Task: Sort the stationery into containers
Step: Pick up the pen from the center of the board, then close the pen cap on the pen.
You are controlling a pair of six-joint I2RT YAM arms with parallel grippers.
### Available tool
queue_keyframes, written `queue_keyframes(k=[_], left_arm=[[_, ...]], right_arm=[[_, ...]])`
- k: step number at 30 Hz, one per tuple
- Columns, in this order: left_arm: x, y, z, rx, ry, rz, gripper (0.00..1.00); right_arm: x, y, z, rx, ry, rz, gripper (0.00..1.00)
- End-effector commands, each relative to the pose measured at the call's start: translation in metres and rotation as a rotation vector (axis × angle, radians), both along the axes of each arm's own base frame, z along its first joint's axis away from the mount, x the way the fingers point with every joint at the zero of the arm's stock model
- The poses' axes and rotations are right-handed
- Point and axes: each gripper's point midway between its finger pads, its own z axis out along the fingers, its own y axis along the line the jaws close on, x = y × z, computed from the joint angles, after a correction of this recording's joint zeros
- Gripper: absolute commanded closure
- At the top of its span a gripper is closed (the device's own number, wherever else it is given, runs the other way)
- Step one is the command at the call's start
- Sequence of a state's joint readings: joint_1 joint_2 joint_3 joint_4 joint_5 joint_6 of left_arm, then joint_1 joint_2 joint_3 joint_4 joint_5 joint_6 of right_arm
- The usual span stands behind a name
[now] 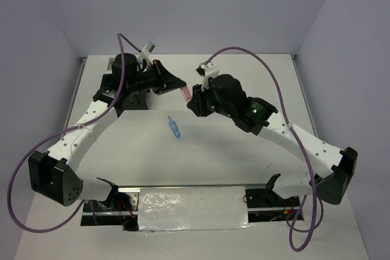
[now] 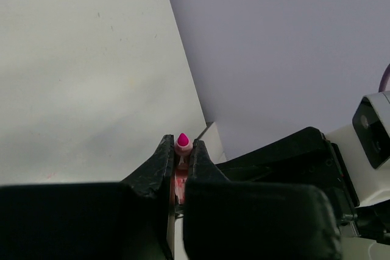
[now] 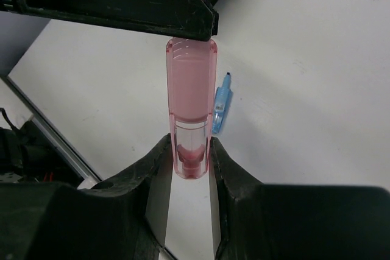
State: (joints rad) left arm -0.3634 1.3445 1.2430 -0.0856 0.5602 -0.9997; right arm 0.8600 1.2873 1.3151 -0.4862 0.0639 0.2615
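**Left gripper** (image 2: 181, 149): the jaws were closed tight on the nib end of the pink marker (image 3: 190, 83). Its magenta tip poked out just past the fingertips.

**Pink marker:** it was held clear of the table (image 1: 244, 162) and bridged the two grippers above the table's middle.

**Right gripper** (image 3: 189, 145): the jaws stood narrowly apart and clamped the marker's clear end between both fingers.

**Blue marker** (image 1: 175, 127): it lay flat on the table, nearer the arm bases than the held marker, and touched neither gripper.

**Black organizer** (image 1: 135, 99): it sat toward the far left, largely hidden beneath the left arm. Its compartments could not be made out.
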Motion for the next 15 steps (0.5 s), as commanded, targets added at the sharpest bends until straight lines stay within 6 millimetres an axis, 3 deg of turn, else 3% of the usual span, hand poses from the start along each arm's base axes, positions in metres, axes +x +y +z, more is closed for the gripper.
queue_keyframes(k=[1, 3, 4, 6, 7, 11, 15], left_arm=[[0.031, 0.033, 0.069, -0.092, -0.231, 0.176, 1.00], [0.030, 0.029, 0.071, -0.109, -0.232, 0.149, 1.00], [0.026, 0.025, 0.078, -0.140, -0.243, 0.127, 1.00], [0.020, 0.023, 0.079, -0.174, -0.247, 0.106, 1.00], [0.018, 0.022, 0.079, -0.188, -0.248, 0.094, 1.00], [0.007, 0.023, 0.081, -0.204, -0.260, 0.094, 1.00], [-0.001, 0.022, 0.081, -0.242, -0.249, 0.077, 1.00]], right_arm=[[-0.040, -0.011, -0.028, -0.069, 0.109, 0.077, 0.97], [-0.038, -0.012, -0.024, -0.050, 0.113, 0.052, 0.77], [-0.037, -0.010, -0.018, -0.032, 0.105, 0.050, 0.44], [-0.032, -0.011, -0.007, -0.001, 0.090, 0.015, 0.22], [-0.028, -0.012, 0.005, 0.021, 0.073, -0.006, 0.16], [-0.025, -0.011, 0.046, 0.150, 0.045, -0.026, 0.11], [-0.020, -0.003, 0.068, 0.334, 0.109, -0.012, 0.12]])
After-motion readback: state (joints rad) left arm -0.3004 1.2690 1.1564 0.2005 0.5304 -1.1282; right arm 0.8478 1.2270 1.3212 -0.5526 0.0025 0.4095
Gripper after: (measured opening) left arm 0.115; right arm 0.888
